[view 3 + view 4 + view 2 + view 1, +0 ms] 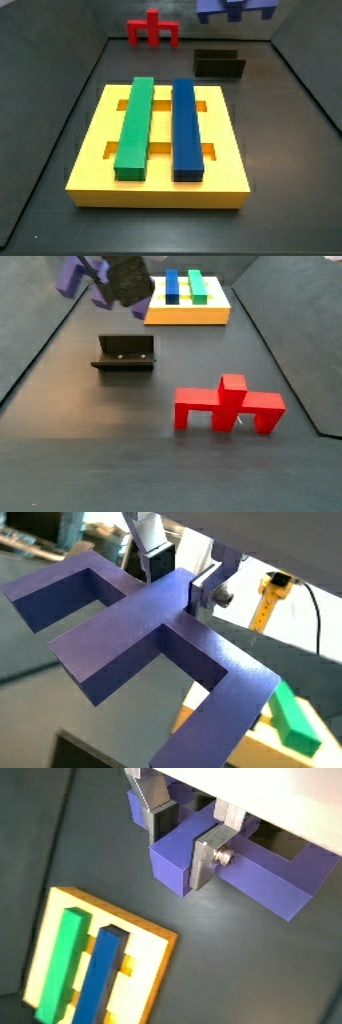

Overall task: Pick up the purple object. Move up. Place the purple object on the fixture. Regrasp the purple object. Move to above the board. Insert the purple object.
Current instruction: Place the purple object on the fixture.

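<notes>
My gripper [185, 843] is shut on the central stub of the purple object [247, 873] and holds it in the air. Both wrist views show this, with the silver fingers [201, 597] clamped on either side of the stub of the purple object [134, 637]. In a side view the purple object [238, 10] hangs high above the far end of the floor, beyond the fixture [219, 65]. In a side view the dark gripper [127, 281] carries the purple object [78, 276] above and beyond the fixture [124, 354]. The yellow board [160, 178] lies on the floor.
A green bar [134, 125] and a long dark-blue bar [186, 125] sit in the board's slots; they also show in a wrist view, green bar [64, 963] beside blue bar [100, 973]. A red pronged piece [227, 404] stands on the floor near the fixture. Dark walls enclose the floor.
</notes>
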